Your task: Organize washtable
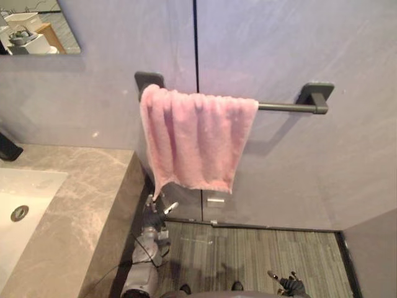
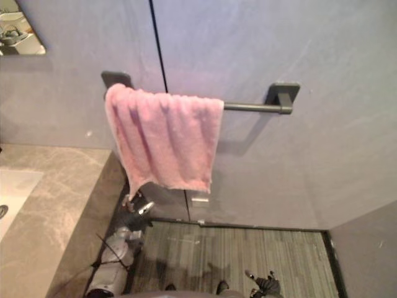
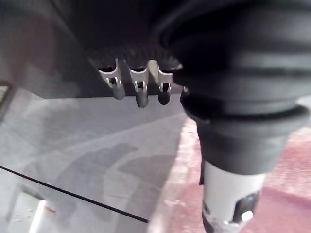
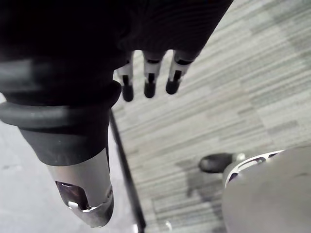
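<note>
**Towel on the bar, both hands free**

The pink towel (image 1: 195, 139) hangs draped over the dark towel bar (image 1: 288, 107) at the centre of the left eye view. It is gathered toward the bar's left end, so the right stretch of the bar is bare. Its lower hem runs unevenly, with the left corner dipping lower than the rest. I judge the hanging step done. What may remain is sliding the towel toward the middle of the bar and evening the hem.

At the lower left of the frame, the marble counter (image 1: 80, 205) and the white sink (image 1: 18, 205) show only in part. How much tidying is left there I cannot tell.

The left hand (image 1: 156, 210) sits just below the towel's low left corner, beside the counter's end face. Whether it brushes the cloth cannot be made out. In the left wrist view its fingers (image 3: 138, 90) hang loosely extended with nothing between them and the thumb, and pink cloth shows at the lower right of that frame.

The right hand (image 1: 290, 284) is at the bottom right, low over the striped floor (image 1: 260, 254) and well apart from the towel. Its fingers (image 4: 148, 82) hang relaxed and hold nothing.
</note>
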Robot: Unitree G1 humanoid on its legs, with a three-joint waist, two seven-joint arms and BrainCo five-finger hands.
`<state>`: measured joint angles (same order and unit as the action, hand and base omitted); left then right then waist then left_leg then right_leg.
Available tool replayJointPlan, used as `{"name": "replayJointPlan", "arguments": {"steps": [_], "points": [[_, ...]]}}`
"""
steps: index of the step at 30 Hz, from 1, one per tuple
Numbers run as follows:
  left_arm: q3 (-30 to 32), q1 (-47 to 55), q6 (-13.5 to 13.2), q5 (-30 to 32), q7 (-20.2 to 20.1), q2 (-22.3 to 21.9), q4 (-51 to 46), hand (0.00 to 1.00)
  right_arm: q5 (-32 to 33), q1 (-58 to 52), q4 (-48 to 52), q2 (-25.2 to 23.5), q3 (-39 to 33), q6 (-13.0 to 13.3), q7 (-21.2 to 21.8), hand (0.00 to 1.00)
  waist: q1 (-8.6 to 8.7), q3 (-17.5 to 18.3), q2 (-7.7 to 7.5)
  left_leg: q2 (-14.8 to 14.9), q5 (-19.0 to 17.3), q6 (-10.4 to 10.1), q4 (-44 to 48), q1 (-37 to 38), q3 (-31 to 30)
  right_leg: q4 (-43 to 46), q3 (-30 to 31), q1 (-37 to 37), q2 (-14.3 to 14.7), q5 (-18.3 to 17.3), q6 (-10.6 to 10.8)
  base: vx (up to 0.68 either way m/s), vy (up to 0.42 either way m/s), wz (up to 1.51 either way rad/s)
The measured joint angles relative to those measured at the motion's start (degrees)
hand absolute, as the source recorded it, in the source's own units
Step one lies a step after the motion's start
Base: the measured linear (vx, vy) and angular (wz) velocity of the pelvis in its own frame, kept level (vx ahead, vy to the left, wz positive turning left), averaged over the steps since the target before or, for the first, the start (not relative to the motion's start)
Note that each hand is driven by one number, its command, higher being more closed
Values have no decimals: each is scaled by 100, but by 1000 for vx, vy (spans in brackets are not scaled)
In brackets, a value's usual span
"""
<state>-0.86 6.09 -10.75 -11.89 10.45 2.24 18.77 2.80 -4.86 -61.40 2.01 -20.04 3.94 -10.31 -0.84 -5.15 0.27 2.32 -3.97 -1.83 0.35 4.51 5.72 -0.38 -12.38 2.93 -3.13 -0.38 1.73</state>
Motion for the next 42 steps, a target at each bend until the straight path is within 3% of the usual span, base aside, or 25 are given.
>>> {"name": "replayJointPlan", "arguments": {"steps": [16,23,27,32,38,39,42], "points": [[373,13,-267,165,735,53,-1676,0,-5,-126,207,76,311,4,-80,0,11,8,36,-28,22,35,-47,45,62,-298,87,114,5,222,12,-37,4,-3],[366,-194,-335,-213,564,392,-1690,0,-12,-129,214,164,540,5,-24,0,23,9,34,-33,21,35,-47,58,116,-335,147,112,4,275,13,-29,1,-5],[343,-459,-342,-226,455,496,-1374,0,-16,-133,219,208,540,3,50,0,35,15,26,-45,22,36,-46,43,180,-451,216,108,3,375,11,-50,2,-10],[311,-529,-319,-225,438,547,-1039,0,-16,-131,228,236,540,0,53,0,179,19,18,-51,21,35,-54,21,241,-494,300,58,5,418,26,-42,-5,-8],[200,-773,-272,-214,213,641,-728,0,-16,-181,368,274,540,-6,56,0,191,28,-3,-48,21,34,-93,-21,301,-509,378,-23,20,430,34,-13,-7,-6],[168,-773,-265,-211,212,674,-699,100,-17,-183,408,276,540,-4,56,0,198,28,-3,-47,21,34,-100,-19,313,-512,398,-30,23,434,34,-3,-4,-18],[85,-884,-186,-192,202,751,-367,100,-15,-158,614,282,582,-1,58,0,231,30,-7,-48,20,36,-128,21,378,-517,489,-44,31,465,31,-23,-3,-15]]}}
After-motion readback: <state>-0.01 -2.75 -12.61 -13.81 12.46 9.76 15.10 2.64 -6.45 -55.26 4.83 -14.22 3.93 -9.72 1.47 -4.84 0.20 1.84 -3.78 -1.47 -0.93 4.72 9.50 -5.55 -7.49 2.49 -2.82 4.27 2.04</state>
